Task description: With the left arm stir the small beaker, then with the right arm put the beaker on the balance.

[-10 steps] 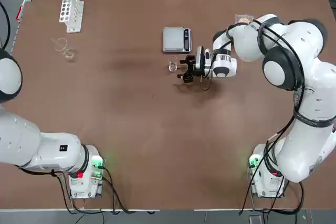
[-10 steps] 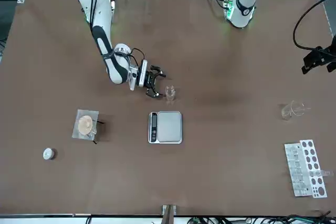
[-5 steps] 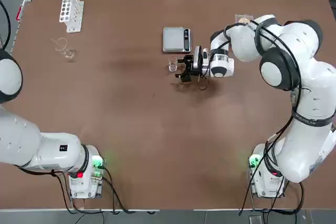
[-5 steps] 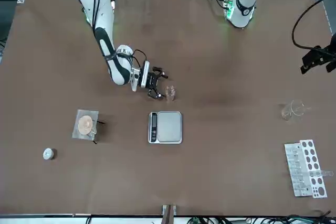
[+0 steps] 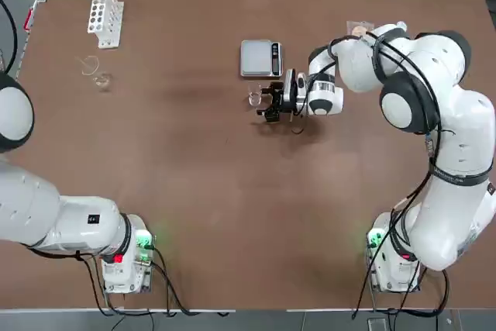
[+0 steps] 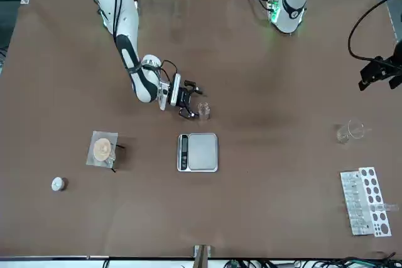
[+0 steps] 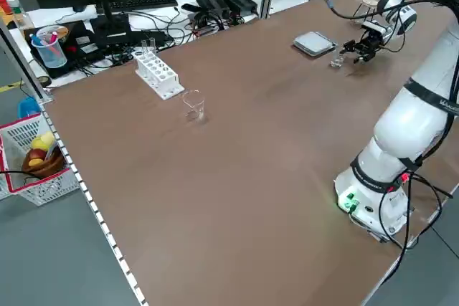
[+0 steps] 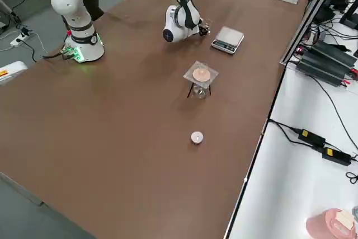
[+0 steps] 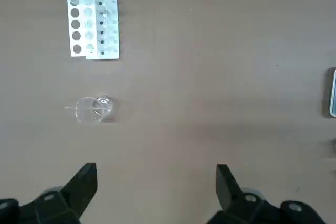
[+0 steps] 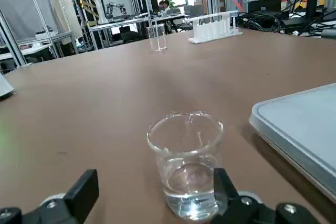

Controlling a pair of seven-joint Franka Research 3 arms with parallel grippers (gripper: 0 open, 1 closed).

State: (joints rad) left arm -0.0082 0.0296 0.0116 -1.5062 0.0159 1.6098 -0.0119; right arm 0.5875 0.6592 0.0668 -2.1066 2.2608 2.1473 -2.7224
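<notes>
White plastic shells sheathe the robot's left arm (image 5: pixel 46 211), parked at the left with its gripper (image 9: pixel 157 170) wide open and holding nothing. Next come a larger glass vessel (image 5: pixel 97 79) and a white rack (image 5: pixel 106 17). Near the balance (image 5: pixel 261 59), on the robot's side, the small beaker (image 5: pixel 255 96) stands upright on the brown table (image 5: pixel 194 191), holding clear liquid. Right beside it, the right gripper (image 5: pixel 263 104) spreads its jaws wide; whether they touch the glass cannot be told.
</notes>
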